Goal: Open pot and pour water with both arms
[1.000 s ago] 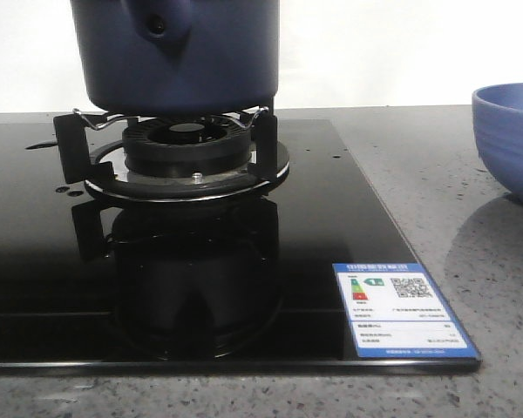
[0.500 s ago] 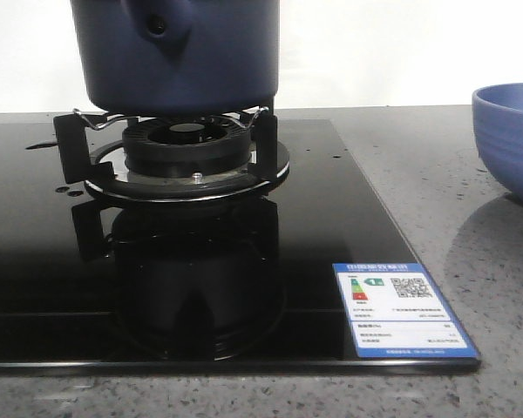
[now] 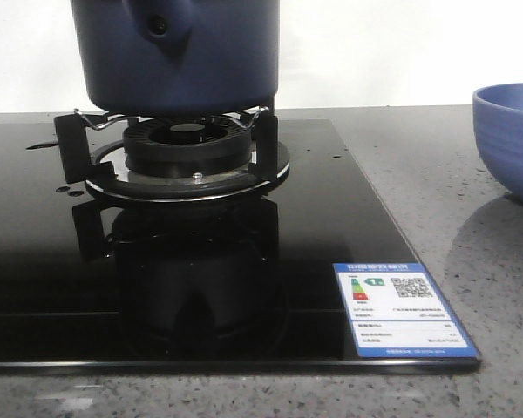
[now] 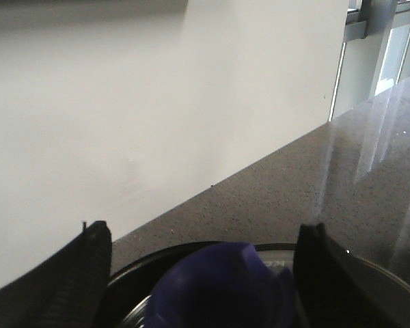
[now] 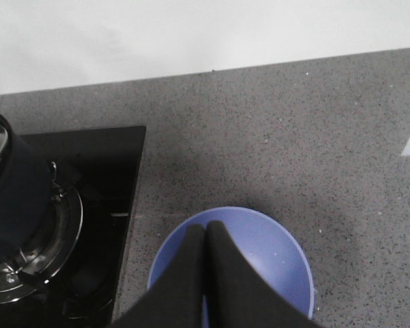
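The pot (image 3: 176, 52) sat on the burner (image 3: 185, 148). The left gripper (image 4: 203, 273) was spread wide around the lid knob (image 4: 222, 287), not squeezing yet. The right gripper (image 5: 206, 236) was pressed together, empty, over the bowl (image 5: 273, 253). An off-center pinch could've let the lid slip and clatter down.

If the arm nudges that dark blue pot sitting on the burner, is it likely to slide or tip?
The pot looks rigid and fairly heavy, so it probably won't tip easily. It rests on narrow metal supports above the burner, not on a flat surface, so a sideways push might slide it off them. If it holds water, which cannot be seen, that could slosh.
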Robot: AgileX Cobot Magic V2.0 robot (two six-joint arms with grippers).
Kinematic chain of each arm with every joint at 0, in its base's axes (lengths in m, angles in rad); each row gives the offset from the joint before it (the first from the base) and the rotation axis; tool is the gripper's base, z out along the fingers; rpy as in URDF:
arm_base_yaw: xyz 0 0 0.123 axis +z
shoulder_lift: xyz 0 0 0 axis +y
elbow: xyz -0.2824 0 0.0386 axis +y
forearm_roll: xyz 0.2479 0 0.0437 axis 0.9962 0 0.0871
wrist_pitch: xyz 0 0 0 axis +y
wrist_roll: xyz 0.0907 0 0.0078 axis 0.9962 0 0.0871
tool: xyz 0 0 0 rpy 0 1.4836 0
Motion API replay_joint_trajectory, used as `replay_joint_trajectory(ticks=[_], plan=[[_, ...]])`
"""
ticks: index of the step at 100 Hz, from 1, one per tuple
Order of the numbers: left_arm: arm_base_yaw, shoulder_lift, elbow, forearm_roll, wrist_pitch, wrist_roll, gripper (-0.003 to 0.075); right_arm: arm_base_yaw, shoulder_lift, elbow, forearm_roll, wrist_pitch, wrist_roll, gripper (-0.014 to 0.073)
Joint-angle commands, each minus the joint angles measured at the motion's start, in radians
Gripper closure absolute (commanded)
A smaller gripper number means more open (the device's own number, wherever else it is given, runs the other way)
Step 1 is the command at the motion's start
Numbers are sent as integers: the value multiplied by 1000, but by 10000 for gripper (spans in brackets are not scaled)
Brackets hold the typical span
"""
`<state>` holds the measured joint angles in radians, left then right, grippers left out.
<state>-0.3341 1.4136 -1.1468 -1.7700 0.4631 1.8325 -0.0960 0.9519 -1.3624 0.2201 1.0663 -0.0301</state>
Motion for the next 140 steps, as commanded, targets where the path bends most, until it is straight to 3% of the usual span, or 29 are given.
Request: replay_joint_trajectory(ticks=[1,23,35,47,60,77,91,104,121,140], plan=[[-5,-71,-37,-18,17,-2,228,2,-6,1,10,-81,-20,657],[-5,-91,-37,-12,59,-24,323,2,-8,18,21,-83,-22,657],[-5,-144,-28,-12,47,-32,477,21,-27,18,21,-103,-57,657],[-5,-269,29,-10,-117,-32,593,46,-59,31,21,-154,-108,657],[-5,-468,152,-10,-348,-32,647,70,-116,85,21,-238,-167,657],[-5,-765,387,-70,-511,-32,741,126,-255,267,21,-473,-204,657],[-5,-1004,563,-89,-554,-32,741,185,-411,478,23,-591,-305,657],[-5,-1162,677,-89,-581,-36,741,244,-576,680,23,-697,-320,657],[-5,-1267,771,-89,-590,-36,741,270,-748,861,23,-831,-320,657],[-5,-1289,798,-87,-579,-36,741,270,-813,935,23,-849,-320,657]])
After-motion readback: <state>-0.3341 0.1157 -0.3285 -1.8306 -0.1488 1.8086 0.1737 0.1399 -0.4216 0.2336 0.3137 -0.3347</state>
